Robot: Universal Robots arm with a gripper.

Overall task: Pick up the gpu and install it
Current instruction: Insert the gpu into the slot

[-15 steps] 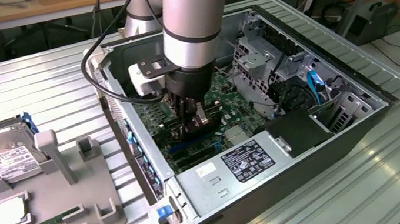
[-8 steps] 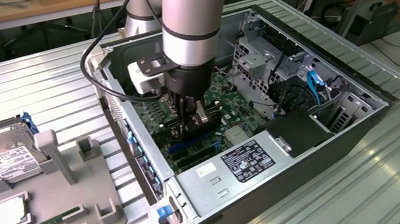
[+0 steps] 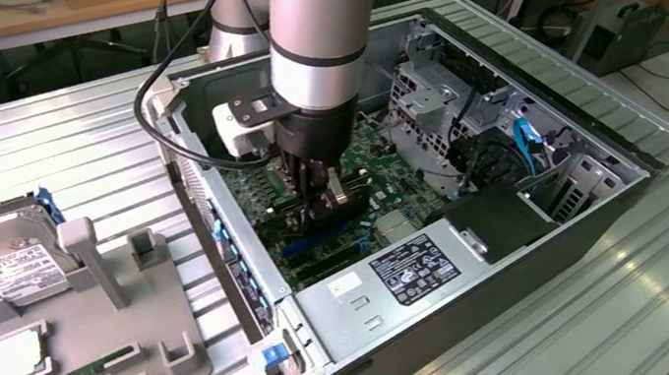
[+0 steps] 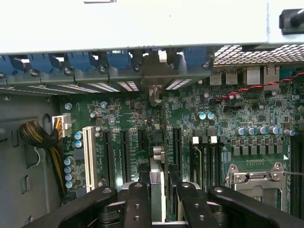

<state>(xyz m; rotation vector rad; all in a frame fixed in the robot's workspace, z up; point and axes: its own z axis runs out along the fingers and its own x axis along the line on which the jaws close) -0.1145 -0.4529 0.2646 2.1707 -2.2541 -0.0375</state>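
The gripper (image 3: 325, 199), its jaws clamped on the gpu (image 4: 158, 183), holds it upright above the motherboard (image 4: 223, 118) inside the computer case (image 3: 603, 207).

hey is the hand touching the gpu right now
Touching. The wrist view shows the hand with its fingers clamped against both faces of the gpu, edge-on above the motherboard.

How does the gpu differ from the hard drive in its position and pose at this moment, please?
The gpu stands on edge inside the computer case, while the hard drive rests label-up on the gray tray outside it. The gripper clamps the gpu; nothing touches the hard drive. The gpu looks dark, the hard drive silver.
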